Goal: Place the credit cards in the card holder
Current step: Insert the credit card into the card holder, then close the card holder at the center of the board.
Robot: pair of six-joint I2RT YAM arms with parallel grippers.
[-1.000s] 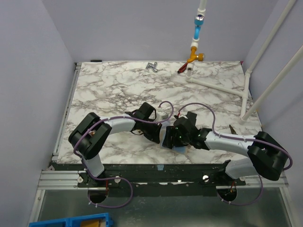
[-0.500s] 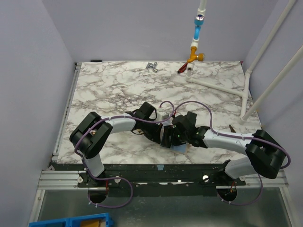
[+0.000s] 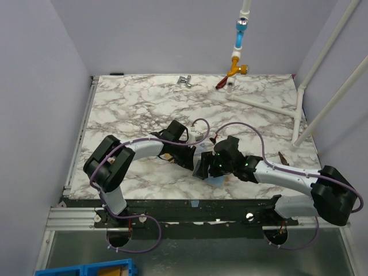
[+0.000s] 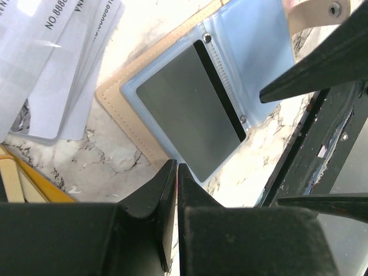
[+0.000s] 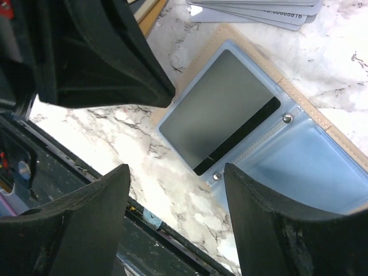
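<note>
The card holder lies open on the marble table, blue plastic sleeves up and tan border showing. A grey card with a dark stripe sits in one sleeve. Left gripper: fingers pressed together with nothing between them, tips at the holder's tan edge by that card's corner; contact unclear. Right gripper: fingers apart, empty, over the same sleeve. Loose pale cards are fanned just beside the holder's border, opposite the left gripper.

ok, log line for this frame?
left gripper: shut, tips at card holder edge | right gripper: open, over card holder | grey striped card: inside card holder | loose cards: beside it
</note>
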